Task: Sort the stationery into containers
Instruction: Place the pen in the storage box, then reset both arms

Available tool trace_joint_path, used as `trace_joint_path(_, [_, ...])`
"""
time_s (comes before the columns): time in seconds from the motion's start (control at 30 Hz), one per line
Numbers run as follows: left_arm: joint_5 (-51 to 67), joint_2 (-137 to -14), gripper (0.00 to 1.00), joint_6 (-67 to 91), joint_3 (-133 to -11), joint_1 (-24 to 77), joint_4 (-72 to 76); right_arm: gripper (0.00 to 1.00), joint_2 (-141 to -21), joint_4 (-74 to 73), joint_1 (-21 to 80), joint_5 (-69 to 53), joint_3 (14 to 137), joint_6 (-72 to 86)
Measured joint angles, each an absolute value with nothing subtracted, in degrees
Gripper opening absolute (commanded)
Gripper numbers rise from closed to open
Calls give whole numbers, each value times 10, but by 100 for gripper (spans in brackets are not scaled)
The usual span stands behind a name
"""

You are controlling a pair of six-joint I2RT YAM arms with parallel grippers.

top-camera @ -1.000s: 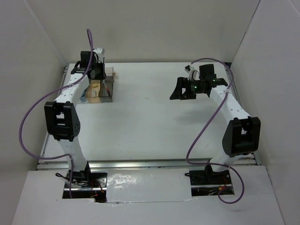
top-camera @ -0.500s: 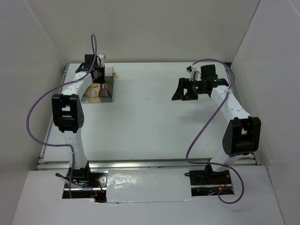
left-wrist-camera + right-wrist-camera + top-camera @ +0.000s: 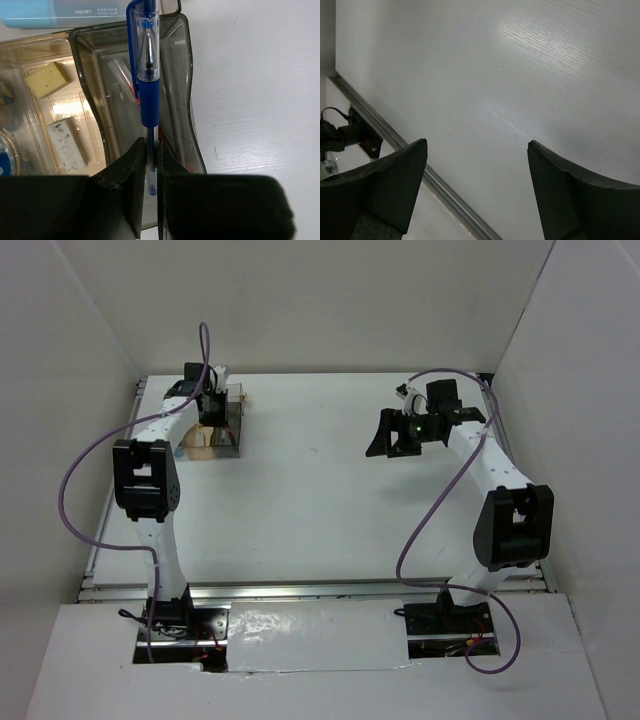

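The left fingers point(image 3: 127, 175) clamp the blue pen point(image 3: 149, 95), held over the organiser's smoky grey compartment point(image 3: 172, 75). The right fingers point(image 3: 385, 180) hang wide apart above the white surface point(image 3: 520, 65), well away from it.

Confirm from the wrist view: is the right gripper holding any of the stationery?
No, the right gripper is open, its two fingers spread wide with only bare table showing between them.

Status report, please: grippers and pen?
Left gripper shut on blue pen, over smoky compartment. Right gripper open, empty. No obstruction seen.
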State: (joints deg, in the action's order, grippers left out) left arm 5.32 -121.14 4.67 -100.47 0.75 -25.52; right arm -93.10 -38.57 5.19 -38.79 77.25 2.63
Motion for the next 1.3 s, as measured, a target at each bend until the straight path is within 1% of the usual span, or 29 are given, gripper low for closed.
trace_joint_path(0.23, [67, -1226, 23, 46, -1005, 8, -271, 86, -933, -387, 52, -388, 773, 24])
trace_joint_path(0.37, [69, -1228, 27, 45, -1005, 8, -277, 86, -933, -387, 52, -388, 773, 24])
trace_joint_path(0.47, [70, -1228, 35, 45, -1005, 8, -278, 86, -933, -387, 52, -388, 773, 24])
trace_joint_path(0.5, [70, -1228, 40, 45, -1005, 8, -279, 86, -933, -387, 52, -388, 773, 24])
trace_joint_path(0.53, [70, -1228, 41, 45, -1005, 8, -280, 86, -933, -387, 52, -388, 773, 24])
trace_joint_path(0.6, [70, -1228, 49, 45, -1005, 8, -281, 86, -933, -387, 52, -388, 773, 23])
trace_joint_path(0.9, [84, -1222, 52, 46, -1024, 4, -278, 85, -933, -387, 52, -383, 773, 18])
trace_joint_path(1.03, [122, -1172, 55, 50, -1043, -9, -273, 85, -933, -403, 51, -370, 785, 11])
trace_joint_path(1.07, [131, -1149, 76, 50, -1049, -11, -270, 86, -932, -407, 49, -364, 791, 5])
trace_joint_path(1.1, [139, -1124, 99, 48, -1053, -15, -267, 88, -932, -411, 47, -359, 796, 1])
trace_joint_path(1.2, [159, -1030, 99, 59, -1041, -20, -252, 93, -923, -417, 35, -325, 808, -15])
trace_joint_path(1.23, [164, -995, 99, 58, -1025, -21, -245, 100, -915, -420, 30, -309, 808, -21])
trace_joint_path(1.3, [165, -911, 99, 52, -963, -20, -224, 100, -893, -426, 20, -279, 805, -31])
